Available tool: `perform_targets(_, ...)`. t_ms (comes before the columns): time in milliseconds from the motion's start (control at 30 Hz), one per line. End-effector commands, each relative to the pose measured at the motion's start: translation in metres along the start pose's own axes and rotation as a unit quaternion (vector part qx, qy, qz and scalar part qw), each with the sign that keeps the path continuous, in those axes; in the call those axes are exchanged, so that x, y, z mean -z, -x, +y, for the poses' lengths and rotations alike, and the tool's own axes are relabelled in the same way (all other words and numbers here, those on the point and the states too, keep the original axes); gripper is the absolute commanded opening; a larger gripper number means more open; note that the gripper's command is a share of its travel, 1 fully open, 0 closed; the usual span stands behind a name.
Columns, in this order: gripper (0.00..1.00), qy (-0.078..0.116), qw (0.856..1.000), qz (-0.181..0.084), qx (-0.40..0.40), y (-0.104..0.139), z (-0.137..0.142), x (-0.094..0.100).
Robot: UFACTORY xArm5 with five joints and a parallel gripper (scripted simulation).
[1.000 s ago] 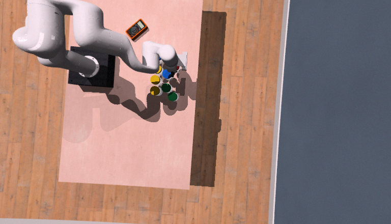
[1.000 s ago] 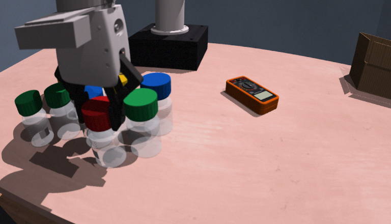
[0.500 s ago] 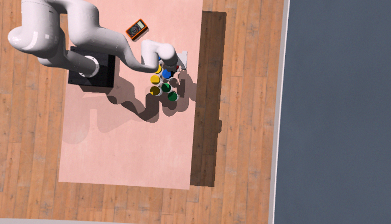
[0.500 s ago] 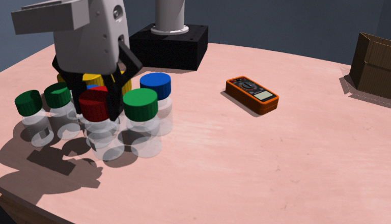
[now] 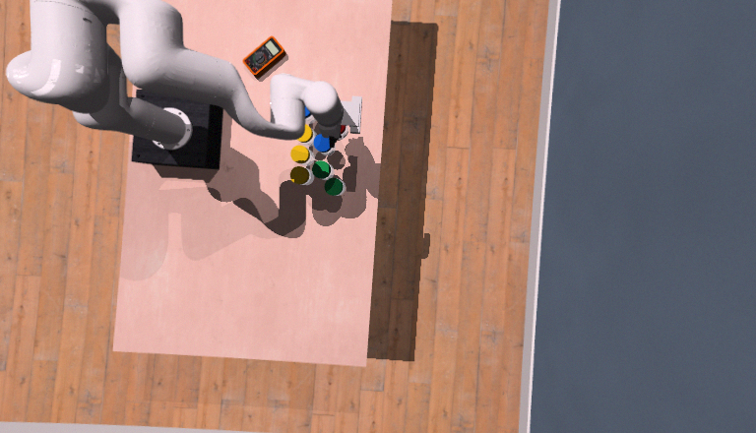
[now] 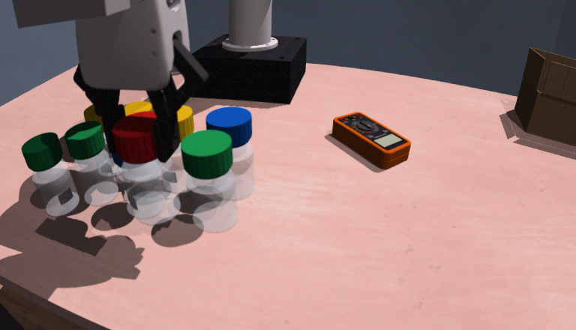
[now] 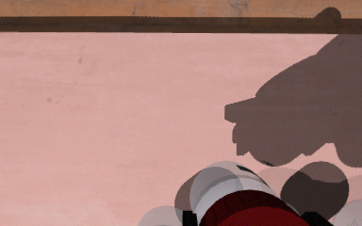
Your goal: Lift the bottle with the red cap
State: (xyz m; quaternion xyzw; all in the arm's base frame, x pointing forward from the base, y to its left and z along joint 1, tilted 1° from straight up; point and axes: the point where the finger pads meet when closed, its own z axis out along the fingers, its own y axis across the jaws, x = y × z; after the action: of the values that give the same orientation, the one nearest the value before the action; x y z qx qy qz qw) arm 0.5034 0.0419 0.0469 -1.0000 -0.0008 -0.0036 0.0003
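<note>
The clear bottle with the red cap [image 6: 135, 139] stands upright between my gripper's [image 6: 136, 137] two black fingers, which are shut on its cap. Its clear base hangs a little above the pink table. In the wrist view the red cap [image 7: 252, 212] fills the bottom edge, with the clear body above it. From above, the arm's wrist covers the bottle and only a sliver of the red cap [image 5: 342, 128] shows.
Upright clear bottles crowd around: green caps [image 6: 206, 153] [image 6: 85, 139] [image 6: 41, 151], a blue cap [image 6: 229, 125], yellow caps [image 6: 184, 120] behind. An orange multimeter [image 6: 370, 139] lies mid-table. A brown box [image 6: 547, 96] stands far right. The arm's black base [image 6: 250, 67] is behind.
</note>
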Motion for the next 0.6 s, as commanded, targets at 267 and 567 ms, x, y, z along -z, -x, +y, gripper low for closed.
perform_targets(267,0.0,-0.004,1.0,0.002,0.0,-0.002,0.0,0.016)
perform_targets(567,0.0,-0.004,1.0,0.002,0.0,-0.002,0.0,0.02)
